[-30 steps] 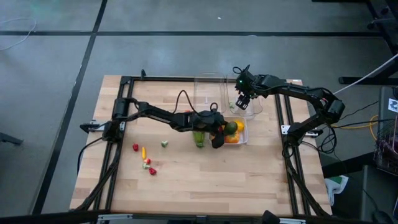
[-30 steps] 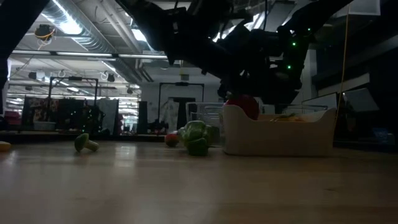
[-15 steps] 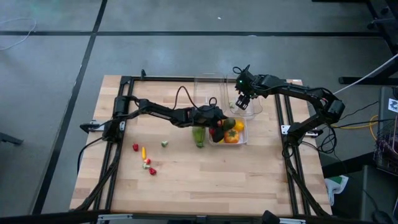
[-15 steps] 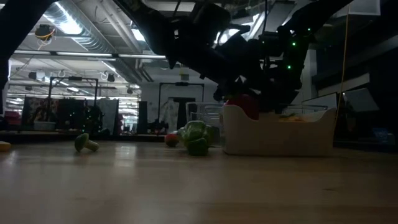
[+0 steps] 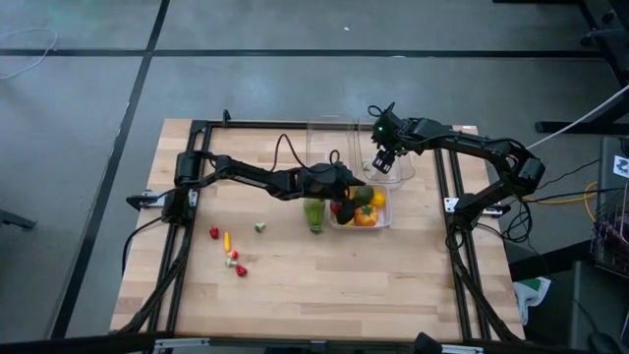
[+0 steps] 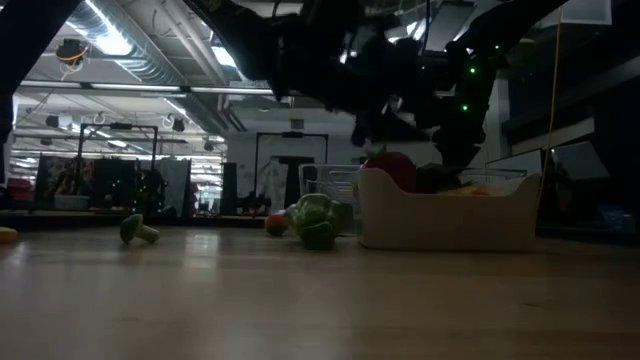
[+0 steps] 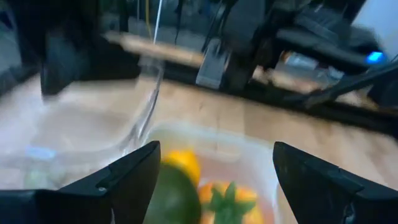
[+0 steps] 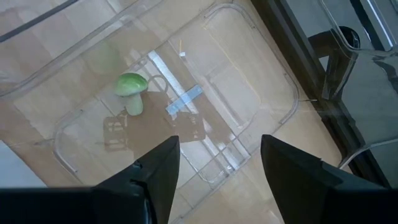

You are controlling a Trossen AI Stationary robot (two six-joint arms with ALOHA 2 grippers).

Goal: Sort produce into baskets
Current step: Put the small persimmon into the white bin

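Since the earlier frame, the left gripper [image 5: 344, 184] is lifted back off the whitish basket [image 5: 381, 221], fingers apart and empty, its arm stretched across the table. Produce [image 5: 366, 208] is heaped in that basket; the right gripper [image 5: 381, 162] is held open above a clear basket [image 8: 281, 81] containing a green mushroom [image 8: 130, 88]

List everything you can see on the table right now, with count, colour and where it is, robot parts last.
Whitish shallow plastic tub: one, right of table centre, holding yellow, orange, red and green toy produce.
Clear see-through plastic tubs: two, at the table's far edge behind the whitish tub.
Small green mushroom-shaped piece: one, inside the clear tub under the right tool.
Long green ribbed vegetable: one, on the wood just left of the whitish tub.
Tiny bits: several, red, yellow and green, scattered on the table's left half.
Wooden table: one, light brown.
Left tool: open, above the whitish tub's left end.
Right tool: open, above a clear tub.
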